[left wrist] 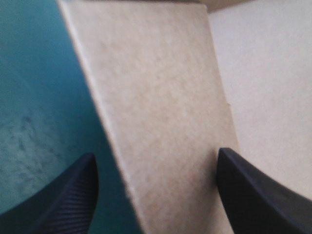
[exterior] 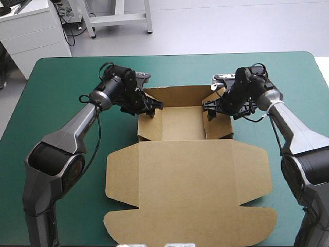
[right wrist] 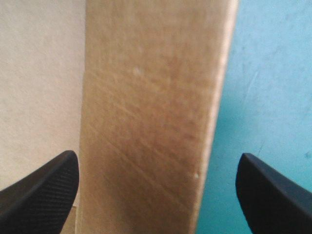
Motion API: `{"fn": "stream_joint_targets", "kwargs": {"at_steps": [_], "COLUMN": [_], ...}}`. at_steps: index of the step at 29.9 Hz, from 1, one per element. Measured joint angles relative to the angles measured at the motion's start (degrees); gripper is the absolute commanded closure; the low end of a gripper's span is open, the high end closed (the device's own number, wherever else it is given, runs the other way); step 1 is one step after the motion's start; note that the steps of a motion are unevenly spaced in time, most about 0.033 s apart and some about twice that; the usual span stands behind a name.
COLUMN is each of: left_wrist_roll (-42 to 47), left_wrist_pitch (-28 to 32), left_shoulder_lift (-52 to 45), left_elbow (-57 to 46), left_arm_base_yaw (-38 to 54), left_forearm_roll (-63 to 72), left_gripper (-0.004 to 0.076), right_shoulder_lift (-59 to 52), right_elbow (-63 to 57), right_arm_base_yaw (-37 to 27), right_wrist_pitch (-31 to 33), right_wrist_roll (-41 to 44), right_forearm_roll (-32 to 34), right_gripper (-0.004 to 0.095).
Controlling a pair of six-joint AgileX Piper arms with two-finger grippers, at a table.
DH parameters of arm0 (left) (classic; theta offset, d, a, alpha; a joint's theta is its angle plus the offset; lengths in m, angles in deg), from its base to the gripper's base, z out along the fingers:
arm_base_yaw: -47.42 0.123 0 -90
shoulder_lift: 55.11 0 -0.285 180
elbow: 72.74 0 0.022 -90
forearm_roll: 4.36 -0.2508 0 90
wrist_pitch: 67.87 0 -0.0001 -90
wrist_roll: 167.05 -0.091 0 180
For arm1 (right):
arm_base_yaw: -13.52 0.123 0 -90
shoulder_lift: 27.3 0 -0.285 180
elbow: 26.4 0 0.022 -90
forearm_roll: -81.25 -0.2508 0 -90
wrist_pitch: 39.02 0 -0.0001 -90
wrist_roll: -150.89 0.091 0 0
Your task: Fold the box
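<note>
Two grippers stand open, one at each end of the tray (exterior: 183, 123). We see the left gripper (left wrist: 156, 157) with its jaws spread wide. Its black fingers (left wrist: 73, 195) straddle the left side wall (left wrist: 156, 97) of the brown box (exterior: 187, 175). One finger is outside the wall, over the teal-green cover (left wrist: 34, 97), and the other is inside, over the tray's pale floor. We cannot tell whether either finger touches the board.

The right gripper (right wrist: 157, 157) mirrors this. Its jaws are even wider apart and the right side wall (right wrist: 151, 97) rises between them, with cover on one side and tray floor on the other. Neither gripper is clamped on anything.

In the high view we read the table (exterior: 61, 77) as a dial centred on the box. The tray lies toward twelve o'clock with its side walls and far wall raised, and its floor shows as plain board. The left gripper sits at the tray's nine o'clock side and the right gripper at its three o'clock side. The lid (exterior: 187, 206) lies flat on the cover, joined to the tray's near edge. It spreads toward six o'clock, its rounded flaps reaching out toward eight and four o'clock, and its near edge is close to the table's near edge.
</note>
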Motion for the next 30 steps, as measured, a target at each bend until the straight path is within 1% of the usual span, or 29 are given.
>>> {"fn": "stream_joint_targets", "kwargs": {"at_steps": [2, 4, 6, 7, 9, 11, 12, 18, 22, 27, 30], "left_wrist_roll": [0.1, 0.2, 0.2, 0.2, -0.5, -1.7, -2.3, -5.0, -5.6, -7.5, -8.5], "left_wrist_pitch": [-1.3, -2.0, -2.0, -2.1, -2.4, -2.7, -2.9, -3.4, -3.4, -3.4, -3.4], "left_shoulder_lift": [0.1, 0.1, -0.3, -0.6, -1.8, -3.5, -4.5, -11.3, -17.8, -29.8, -36.8], "left_elbow": [3.6, 8.1, 11.5, 12.6, 14.5, 15.3, 15.4, 15.5, 11.4, -1.4, -11.8], "left_arm_base_yaw": [1.0, 2.4, 3.5, 3.8, 4.2, 4.3, 4.3, 4.3, 3.4, 0.2, -0.7], "left_forearm_roll": [0.0, -0.1, 0.1, 0.2, 0.5, 0.5, 0.5, 1.1, 2.0, 2.9, 4.2], "left_gripper": [0.0234, 0.0261, 0.0333, 0.0399, 0.0558, 0.0762, 0.0748, 0.0756, 0.0756, 0.0756, 0.0756], "right_shoulder_lift": [0.1, 0.1, 0.1, 0.1, -0.8, -2.3, -3.3, -10.7, -15.6, -19.5, -19.8], "right_elbow": [2.8, 6.5, 9.9, 11.1, 12.8, 13.1, 13.1, 8.3, 3.1, -0.5, -0.8], "right_arm_base_yaw": [-0.3, -0.8, -1.2, -1.2, -1.4, -1.4, -1.4, -1.4, -1.4, -1.4, -1.4], "right_wrist_pitch": [0.9, 3.0, 4.6, 4.9, 5.3, 5.6, 5.8, 6.0, 6.3, 6.3, 6.3], "right_wrist_roll": [0.0, 0.0, 0.0, 0.0, 0.4, 0.5, 0.5, 0.4, 0.2, -0.2, -0.4], "right_forearm_roll": [0.0, 0.0, 0.2, 0.6, 1.3, 1.6, 1.7, 2.1, 2.2, 0.8, 0.3], "right_gripper": [0.0092, 0.0092, 0.0092, 0.0092, 0.0092, 0.0092, 0.0092, 0.0093, 0.0093, 0.0092, 0.0092]}}
